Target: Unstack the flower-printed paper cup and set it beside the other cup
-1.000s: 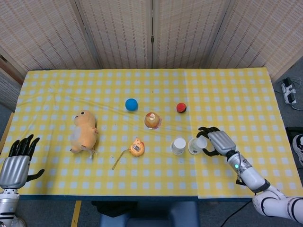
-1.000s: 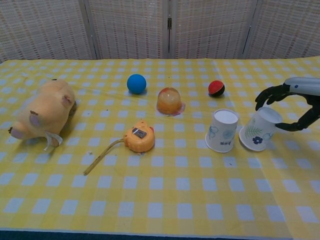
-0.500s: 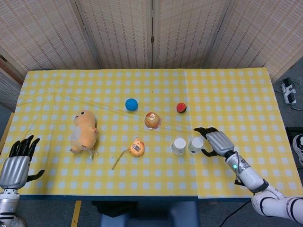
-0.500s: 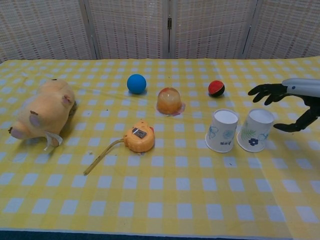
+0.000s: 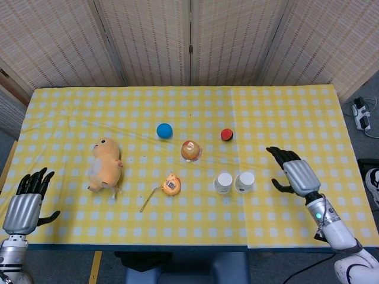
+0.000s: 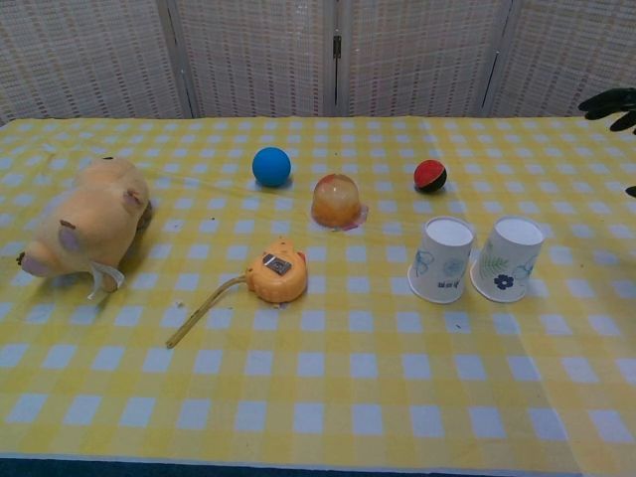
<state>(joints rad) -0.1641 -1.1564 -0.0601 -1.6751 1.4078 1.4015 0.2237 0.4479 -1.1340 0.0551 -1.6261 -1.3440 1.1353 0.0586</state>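
Observation:
The flower-printed paper cup (image 6: 507, 259) (image 5: 244, 182) stands upside down on the yellow checked cloth, just right of the other white cup (image 6: 442, 260) (image 5: 224, 183), close beside it. My right hand (image 5: 294, 173) hovers to the right of both cups, fingers spread, holding nothing; only its fingertips (image 6: 611, 102) show at the right edge of the chest view. My left hand (image 5: 26, 202) stays at the table's front left corner, fingers apart and empty.
An orange plush toy (image 6: 87, 227) lies at the left. An orange tape measure (image 6: 277, 276) with its tape pulled out sits in front of a jelly cup (image 6: 337, 201). A blue ball (image 6: 270, 166) and a red-black ball (image 6: 429, 175) lie further back.
My right hand let go of the flower cup, which now stands flat beside the other cup, and drew away to the right. The left hand barely moved.

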